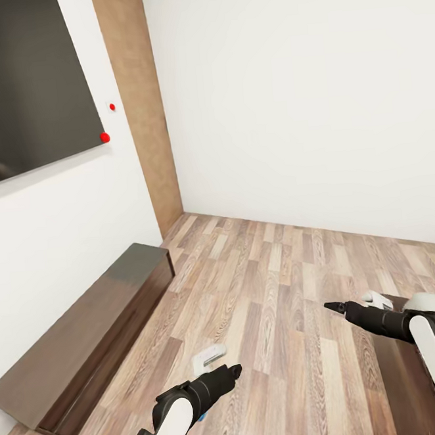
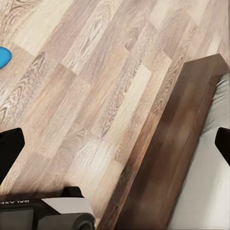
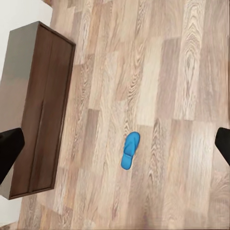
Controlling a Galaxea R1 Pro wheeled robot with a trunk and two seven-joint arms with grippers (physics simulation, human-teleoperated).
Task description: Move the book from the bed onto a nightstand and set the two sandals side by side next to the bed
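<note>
One blue sandal [image 3: 129, 151] lies flat on the wood-plank floor in the right wrist view, well below my open right gripper [image 3: 115, 148] and apart from the bench. A blue sandal tip [image 2: 2, 56] pokes in at the edge of the left wrist view. My left gripper [image 2: 115, 148] is open above the floor beside the bed's dark brown frame [image 2: 177, 143] and pale mattress [image 2: 213, 167]. From the head, the left gripper [image 1: 236, 370] and right gripper [image 1: 328, 307] hover over the floor, both holding nothing. The book and the nightstand are out of view.
A long, low dark brown wall bench [image 1: 89, 334] runs along the left wall under a dark panel [image 1: 21, 83]. White walls meet in the far corner. A small white piece is part of my left arm's wrist. Open floor [image 1: 281, 271] spreads ahead.
</note>
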